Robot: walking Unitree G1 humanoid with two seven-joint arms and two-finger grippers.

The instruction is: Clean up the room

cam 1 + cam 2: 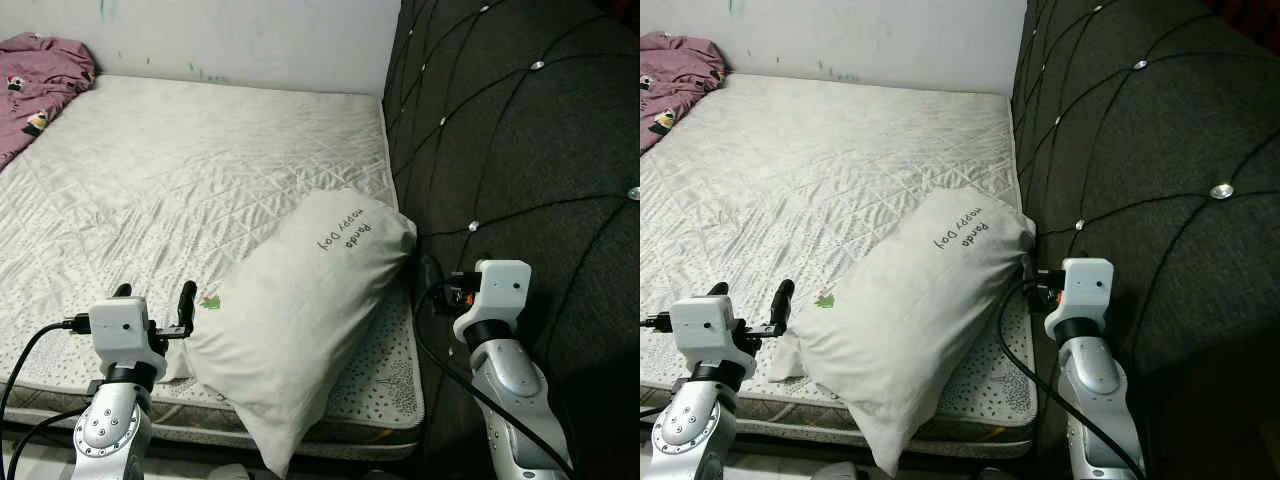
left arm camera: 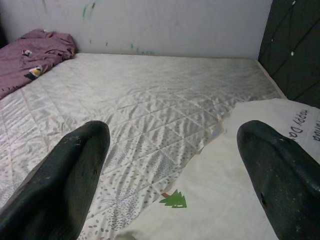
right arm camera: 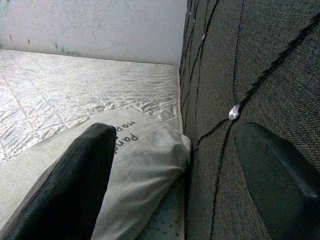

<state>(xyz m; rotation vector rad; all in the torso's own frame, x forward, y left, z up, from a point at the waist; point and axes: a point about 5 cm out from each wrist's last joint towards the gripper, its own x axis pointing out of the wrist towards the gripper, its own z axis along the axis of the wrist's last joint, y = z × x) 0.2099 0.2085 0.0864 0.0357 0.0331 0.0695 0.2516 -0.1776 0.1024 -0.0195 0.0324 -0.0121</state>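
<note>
We stand at the near edge of a bed whose bare quilted mattress stretches away to a pale wall. A white pillow lies on the near right corner of the mattress, tilted, its far end pressed against the dark tufted headboard and its near end hanging over the mattress edge. It carries handwritten-style lettering near its far end and a small green tree print near its left corner. A crumpled purple blanket sits at the far left corner of the bed, well apart from the pillow.

Our left claw is raised just beside the pillow's left corner, fingers spread apart and holding nothing; through its wrist camera we see one finger over the mattress and the other over the pillow's edge. Our right claw is up at the gap between the pillow's far end and the headboard, also released, its two black fingers wide apart: one is in the air on the pillow side, the other in the air on the headboard side. A black cable loops from the right wrist down along the arm.
</note>
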